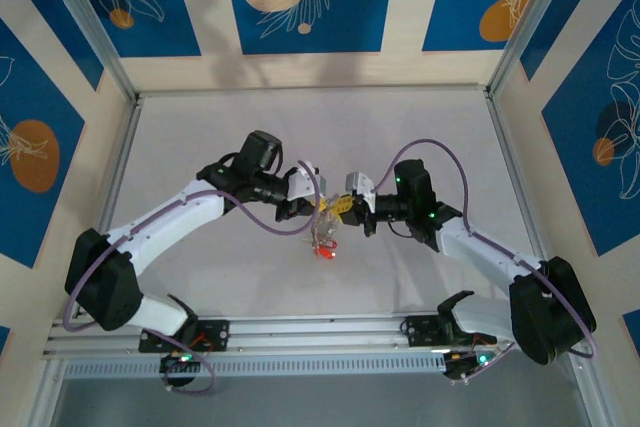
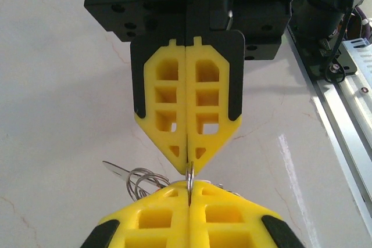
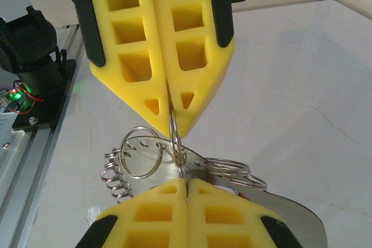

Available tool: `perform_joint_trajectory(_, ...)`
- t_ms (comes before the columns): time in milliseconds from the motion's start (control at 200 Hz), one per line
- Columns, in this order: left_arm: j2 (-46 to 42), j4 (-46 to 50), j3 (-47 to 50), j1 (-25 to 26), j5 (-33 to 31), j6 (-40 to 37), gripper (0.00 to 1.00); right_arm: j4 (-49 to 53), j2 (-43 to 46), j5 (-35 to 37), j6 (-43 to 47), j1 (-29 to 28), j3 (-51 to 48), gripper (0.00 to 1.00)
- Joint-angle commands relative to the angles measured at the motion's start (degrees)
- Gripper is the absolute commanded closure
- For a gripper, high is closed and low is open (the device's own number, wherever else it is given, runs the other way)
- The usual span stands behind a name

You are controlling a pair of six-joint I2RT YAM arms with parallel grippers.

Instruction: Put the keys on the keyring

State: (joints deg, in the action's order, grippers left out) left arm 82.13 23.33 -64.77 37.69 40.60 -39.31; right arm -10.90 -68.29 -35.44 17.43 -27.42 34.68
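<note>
The left arm (image 1: pixel 170 222) stretches from the left side over the white table (image 1: pixel 430 127). The left gripper (image 1: pixel 322 207) is near the middle of the table. In the left wrist view its two yellow fingers (image 2: pixel 151 219) are pressed tight together. The thin edge of the keyring (image 2: pixel 190 175) is pinched in the crack between them.

The keyring stands between the two grippers, which meet tip to tip. Both of them hold it. In the right wrist view a bunch of small wire rings (image 3: pixel 142 155) hangs on it, some to the left and some to the right. A little coil (image 3: pixel 116 181) like a spring sits by the left ones.

From above, the keys (image 1: pixel 324 242) hang in a clump just under the spot where the grippers meet. One has a red head (image 1: pixel 326 253) at the bottom. The others are too small to tell apart. It is not clear if they touch the table.

The right gripper (image 1: pixel 345 206) is just to the right of the left one. Its yellow fingers are squeezed tight too, and they pinch the keyring at their tips. The right arm (image 1: pixel 480 252) bends back to the right side.
</note>
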Motion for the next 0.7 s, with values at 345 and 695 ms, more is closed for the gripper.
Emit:
perform_joint_trajectory(345,0.98,-7.6,-0.13,1.41,5.21,3.72,1.0,-4.09,-0.09,0.65,-3.1,-0.8,0.15,0.93)
perform_joint_trajectory(695,0.75,-7.68,0.09,1.42,5.54,3.76,1.0,-7.95,5.03,-0.28,-2.93,-0.09,-4.06,0.79)
